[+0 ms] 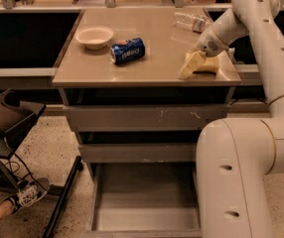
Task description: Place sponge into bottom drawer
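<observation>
1. the sponge (209,66) lies on the bench (147,72) at its front corner, right against the gripper (191,65) and touching it on the side away from the blue can (127,51).
2. your gripper is down at bench level on the sponge. you cannot tell from this view whether it has closed on the sponge or only rests against it.
3. the bottom drawer (142,195) stands pulled out, well below the gripper and in toward the middle of the bench. the sponge is not in it.
4. so, as a judgement: opening the drawer is done and the pickup is at best in hand. the lift, the carry down and the release are all left.
5. between the gripper and the bottom drawer sit the two upper drawers (142,118), both shut. you will likely need to bring the sponge out past the front edge of the bench before lowering it.
6. further out, the blue can lies on its side well apart from the gripper, and the white bowl (94,35) sits beyond the can. a clear bottle (191,21) lies near, behind the gripper. none of them is between the gripper and the drawer.
</observation>
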Robot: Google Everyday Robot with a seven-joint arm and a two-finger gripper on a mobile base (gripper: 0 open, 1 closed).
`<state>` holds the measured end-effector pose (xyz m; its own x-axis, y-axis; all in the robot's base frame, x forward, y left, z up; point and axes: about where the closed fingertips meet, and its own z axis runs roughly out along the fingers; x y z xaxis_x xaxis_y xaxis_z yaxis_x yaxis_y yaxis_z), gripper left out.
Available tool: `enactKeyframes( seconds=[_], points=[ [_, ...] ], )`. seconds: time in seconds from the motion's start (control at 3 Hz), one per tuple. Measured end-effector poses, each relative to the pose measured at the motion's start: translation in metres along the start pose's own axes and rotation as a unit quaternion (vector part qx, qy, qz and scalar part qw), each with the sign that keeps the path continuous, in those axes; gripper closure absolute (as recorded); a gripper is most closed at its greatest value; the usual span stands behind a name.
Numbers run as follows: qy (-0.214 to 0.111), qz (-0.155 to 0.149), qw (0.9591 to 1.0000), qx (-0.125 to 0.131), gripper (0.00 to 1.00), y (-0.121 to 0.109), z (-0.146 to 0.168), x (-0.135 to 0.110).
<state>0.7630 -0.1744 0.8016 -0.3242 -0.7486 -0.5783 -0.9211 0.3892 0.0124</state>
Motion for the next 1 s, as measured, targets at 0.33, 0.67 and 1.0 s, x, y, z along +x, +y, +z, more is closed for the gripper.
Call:
enactKeyframes(
  seconds=[0.33, 0.67, 1.0],
  points=[
    [-0.012, -0.002, 0.9999, 0.006, 0.65, -0.001, -0.006, -0.007],
    [-0.011, -0.002, 0.9999, 0.007, 0.89, -0.001, -0.009, -0.008],
    [-0.006, 0.050, 0.9972, 0.055, 1.00, -0.004, -0.067, 0.007]
  ],
)
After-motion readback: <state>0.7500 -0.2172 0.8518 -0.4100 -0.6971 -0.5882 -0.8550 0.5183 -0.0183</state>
